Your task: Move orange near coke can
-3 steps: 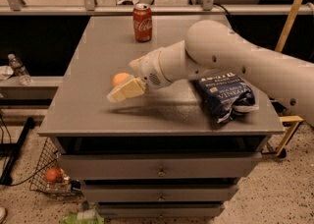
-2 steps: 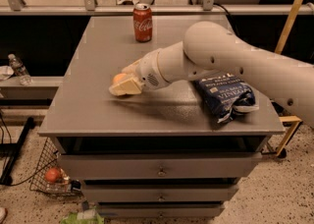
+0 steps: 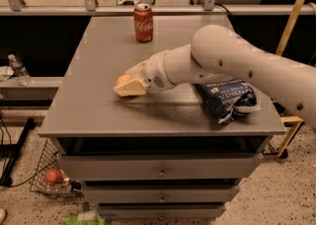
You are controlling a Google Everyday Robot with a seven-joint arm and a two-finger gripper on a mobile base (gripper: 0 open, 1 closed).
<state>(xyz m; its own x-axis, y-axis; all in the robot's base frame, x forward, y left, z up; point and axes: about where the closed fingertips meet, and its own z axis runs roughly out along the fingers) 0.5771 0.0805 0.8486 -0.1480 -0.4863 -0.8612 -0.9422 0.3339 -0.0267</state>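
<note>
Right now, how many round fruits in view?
2: a small round orange-yellow orange at the end effector; a reddish round fruit in the floor-level wire basket. Others may be hidden.

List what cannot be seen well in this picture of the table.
- Camera view: most of the orange is hidden by the gripper, which sits over it at the left front of the table.
- Camera view: the top of the chip bag is hidden under the arm.
- Camera view: the arm is cut off by the right edge.

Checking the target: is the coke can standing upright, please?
Upright: the coke can shows its silver top uppermost. The claw sits at the orange.
</note>
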